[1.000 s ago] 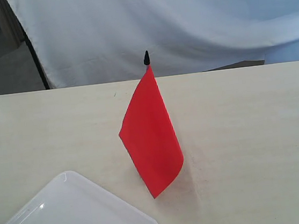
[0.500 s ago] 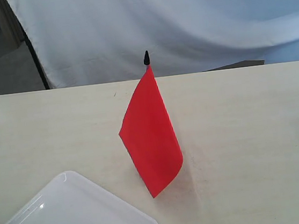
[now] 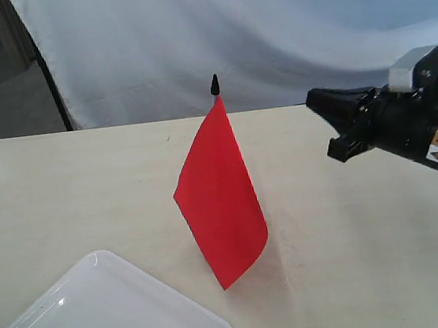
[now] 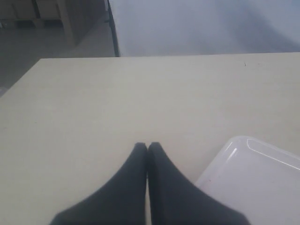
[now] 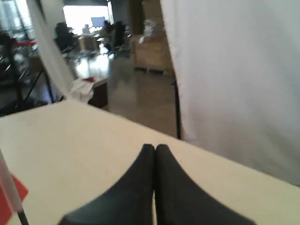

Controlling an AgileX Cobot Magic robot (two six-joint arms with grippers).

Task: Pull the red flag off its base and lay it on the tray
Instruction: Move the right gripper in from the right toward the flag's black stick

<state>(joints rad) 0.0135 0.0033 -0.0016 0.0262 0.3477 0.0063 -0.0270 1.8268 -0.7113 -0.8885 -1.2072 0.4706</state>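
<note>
- On the pale beige wood-look tabletop (image 3: 388,255), near the middle of the exterior view, stands the small bright-red rectangular flag (image 3: 221,199) on a thin white stick w/ pointed black tip (image 3: 215,85).
- Flag is upright, leaning slightly. The cloth hangs down to the left of the stick, its low corner close to the tabletop. Foot of the stick is hidden behind the cloth.
- Shallow glossy white plastic tray (image 3: 101,312) w/ rounded corners and raised rim lies at the front-left of the exterior view, cut off by the bottom edge. It holds nothing and sits near the flag's low corner w/o touching it.
- Right arm (image 3: 405,131), black w/ a grey camera block on top, reaches in from the right edge, above the tabletop.
- Right claw (image 5: 154,149) is clenched: the two black fingers are pressed tip to tip w/ nothing between. It points toward the flag, approx level w/ the flag's top in the exterior view, well apart from it.
- Right wrist view catches a sliver of red cloth and stick at one corner of the pic.
- Left claw (image 4: 147,146) is likewise clenched and grips nothing. It sits over bare tabletop, w/ a tray corner just beside it.
- White cloth backdrop (image 3: 267,32) hangs behind the tabletop's far edge.
</note>
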